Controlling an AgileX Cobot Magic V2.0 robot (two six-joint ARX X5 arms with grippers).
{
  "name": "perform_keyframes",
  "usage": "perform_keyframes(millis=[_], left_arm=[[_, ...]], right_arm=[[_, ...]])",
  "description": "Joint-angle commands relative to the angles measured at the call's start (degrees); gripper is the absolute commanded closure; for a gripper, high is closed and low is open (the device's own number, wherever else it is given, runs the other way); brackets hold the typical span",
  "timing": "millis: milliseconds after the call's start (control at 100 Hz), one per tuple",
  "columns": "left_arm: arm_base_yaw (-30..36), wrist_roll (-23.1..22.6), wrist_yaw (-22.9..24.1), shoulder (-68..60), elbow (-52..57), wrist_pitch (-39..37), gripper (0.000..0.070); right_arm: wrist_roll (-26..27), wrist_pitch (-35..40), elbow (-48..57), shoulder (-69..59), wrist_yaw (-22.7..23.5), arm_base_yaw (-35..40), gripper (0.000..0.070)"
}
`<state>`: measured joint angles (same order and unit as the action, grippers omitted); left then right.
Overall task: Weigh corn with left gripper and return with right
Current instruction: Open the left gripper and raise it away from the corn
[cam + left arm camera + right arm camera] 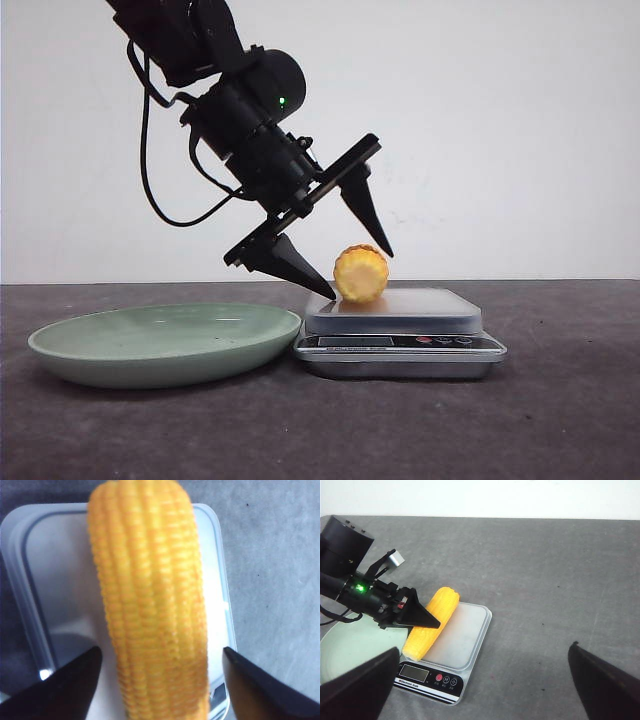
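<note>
We see a robot test bench in a lab or studio setting, not a lived-in kitchen. The desk (560, 420) is covered with a plain dark grey mat and backed by a bare white wall (500, 130), with no furniture or fittings around it. A black robot arm (240, 110) with exposed cable and a lit green indicator reaches over the desk. The only props are kitchen items staged as test objects: a digital scale (400, 340) with display and buttons, a pale green plate (160, 345), and a corn (361, 273) piece.
</note>
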<state>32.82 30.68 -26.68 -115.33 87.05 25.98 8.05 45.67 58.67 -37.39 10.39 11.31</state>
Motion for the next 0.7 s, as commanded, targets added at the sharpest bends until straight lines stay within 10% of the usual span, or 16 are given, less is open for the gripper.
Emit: perform_keyframes(millis=[0,40,560,690], left_arm=[[0.39,-0.68,-1.70,-1.66,0.55,1.49,0.0078],[0.15,-0.63,-2.91,-1.46,0.61,1.49,0.0000],[-4.28,-1.84,2.21,15.89,2.84,2.38,0.0000],[-4.35,-5.25,9.07,26.84,2.84,6.84,0.0429]], right_arm=[[0.98,-0.33,0.57,-0.31,-0.15,0.24,0.0017],[0.98,-0.17,0.57,-0.31,-0.15,0.24,0.0017],[0.28,3.80,0.57,-0.31,0.07,0.24,0.0017],[0.33,3.98,0.57,-0.31,0.07,0.24,0.0017]])
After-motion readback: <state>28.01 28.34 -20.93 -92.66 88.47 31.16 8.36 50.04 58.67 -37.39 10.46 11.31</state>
